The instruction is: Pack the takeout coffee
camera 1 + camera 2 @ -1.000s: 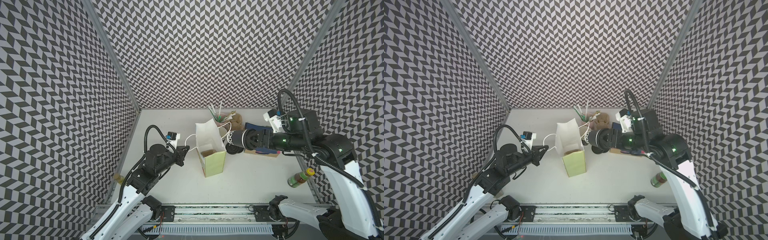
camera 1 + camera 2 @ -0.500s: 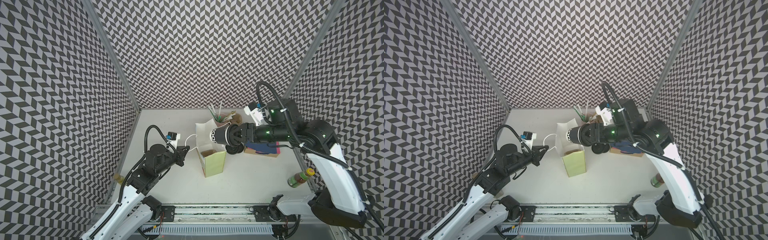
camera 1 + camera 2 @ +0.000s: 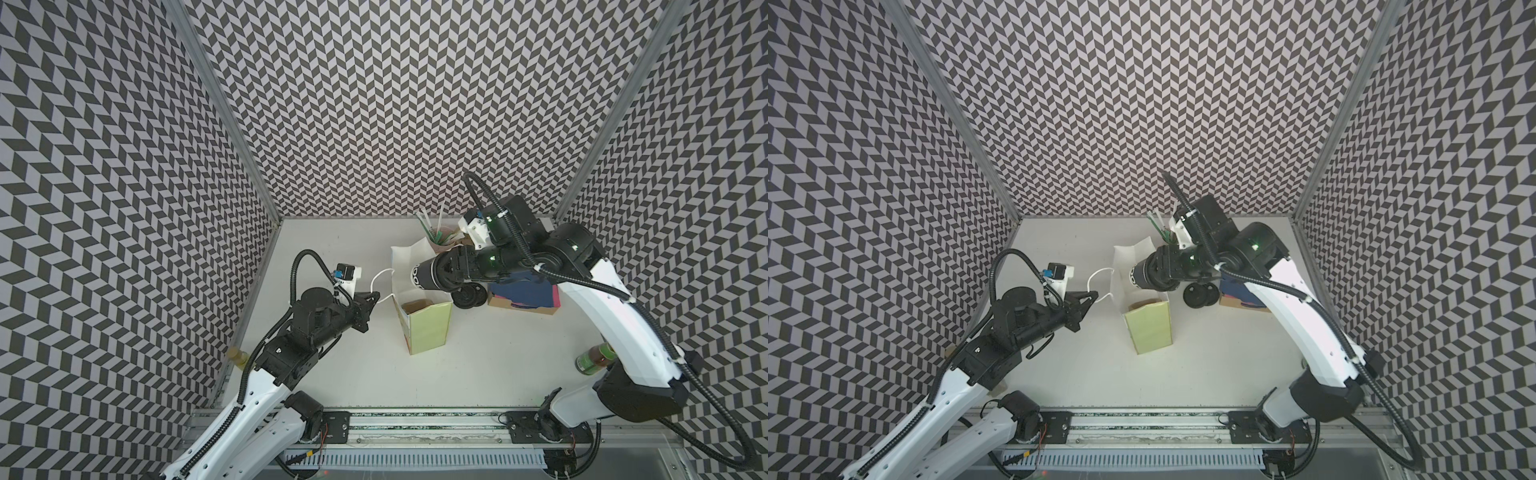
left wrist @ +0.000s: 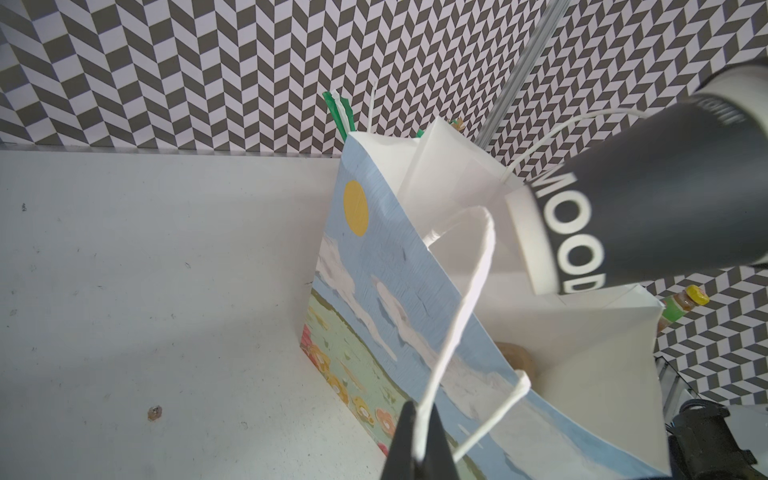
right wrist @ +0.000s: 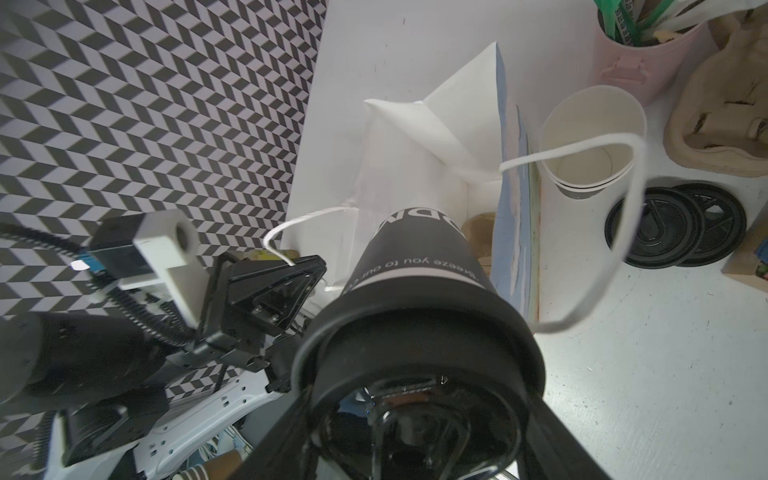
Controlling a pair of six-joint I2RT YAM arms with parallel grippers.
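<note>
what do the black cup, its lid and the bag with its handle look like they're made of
Black cup: likely paper, matte, white print, pale base edge. Lid: probably plastic, moulded rim, slight sheen. Bag: printed paper, white inside, sharp folds. Handle: white cord, perhaps twisted paper; unclear.

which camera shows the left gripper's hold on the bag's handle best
The left wrist view: close up, the white cord handle runs from the gift bag into the shut left gripper. In both top views it is only a thin loop. The right wrist view shows a short stretch beside the takeout coffee.
</note>
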